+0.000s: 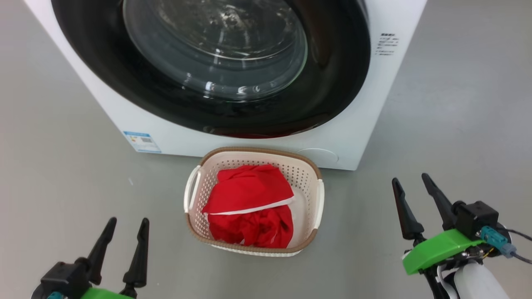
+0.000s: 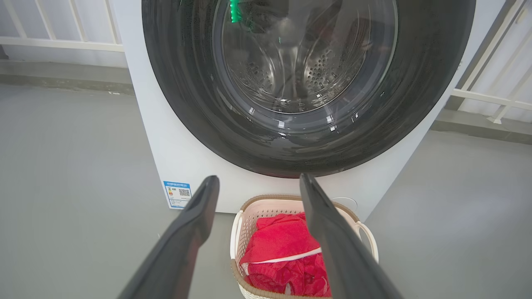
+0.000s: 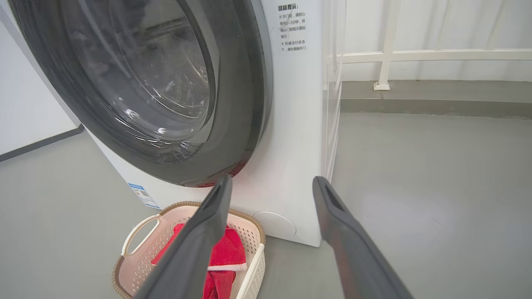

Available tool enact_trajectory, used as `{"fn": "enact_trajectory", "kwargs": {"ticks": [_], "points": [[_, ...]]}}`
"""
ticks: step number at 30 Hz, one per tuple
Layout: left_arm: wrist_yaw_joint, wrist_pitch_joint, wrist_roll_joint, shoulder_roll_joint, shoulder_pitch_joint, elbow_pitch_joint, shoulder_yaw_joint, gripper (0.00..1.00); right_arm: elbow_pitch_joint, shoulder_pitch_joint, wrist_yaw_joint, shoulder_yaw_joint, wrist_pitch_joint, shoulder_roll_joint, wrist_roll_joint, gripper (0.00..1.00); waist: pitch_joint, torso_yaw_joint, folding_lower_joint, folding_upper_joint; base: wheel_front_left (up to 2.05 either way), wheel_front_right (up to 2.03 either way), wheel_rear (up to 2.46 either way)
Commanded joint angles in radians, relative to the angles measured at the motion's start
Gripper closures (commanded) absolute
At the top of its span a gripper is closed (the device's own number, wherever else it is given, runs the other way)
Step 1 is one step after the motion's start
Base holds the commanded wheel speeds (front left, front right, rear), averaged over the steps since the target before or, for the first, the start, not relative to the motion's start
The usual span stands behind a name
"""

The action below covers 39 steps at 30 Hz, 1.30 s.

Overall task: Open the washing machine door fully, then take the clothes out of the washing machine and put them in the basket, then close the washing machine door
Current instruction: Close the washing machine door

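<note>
Seeing clothes [image 1: 248,205] in the basket [image 1: 257,150] and the washing machine door [image 1: 332,83] apparently shut (left gripper [image 1: 128,221], right gripper [image 1: 410,178] spread, empty), I'd call it done.

Bright, even light; glare streaks the washing machine door [image 1: 216,62].

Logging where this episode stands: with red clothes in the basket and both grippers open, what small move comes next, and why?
Probably just stop here: the red clothes lie in the basket, the washing machine door looks shut, and the left gripper and right gripper stand open and empty.
</note>
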Motion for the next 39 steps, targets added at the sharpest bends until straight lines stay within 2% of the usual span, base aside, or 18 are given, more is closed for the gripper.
{"fn": "enact_trajectory", "kwargs": {"ticks": [1, 22, 39], "points": [[0.001, -0.008, -0.011, 0.027, 0.001, -0.015, 0.04, 0.0, -0.028, 0.005, -0.004, 0.02, -0.006, 0.0, 0.0, 0.0, -0.02, -0.023, 0.0, 0.0, 0.0, 0.0, 0.0], [0.001, -0.008, -0.031, 0.043, 0.085, -0.014, 0.096, 0.0, -0.078, 0.153, -0.004, 0.001, -0.006, -0.002, -0.003, 0.0, -0.094, -0.16, 0.0, 0.0, 0.0, 0.0, 0.0], [0.001, -0.008, -0.017, 0.035, 0.137, -0.026, 0.133, 0.0, -0.087, 0.242, -0.004, -0.022, -0.006, -0.003, 0.002, 0.0, -0.145, -0.198, 0.0, 0.0, 0.0, 0.0, 0.0]]}}
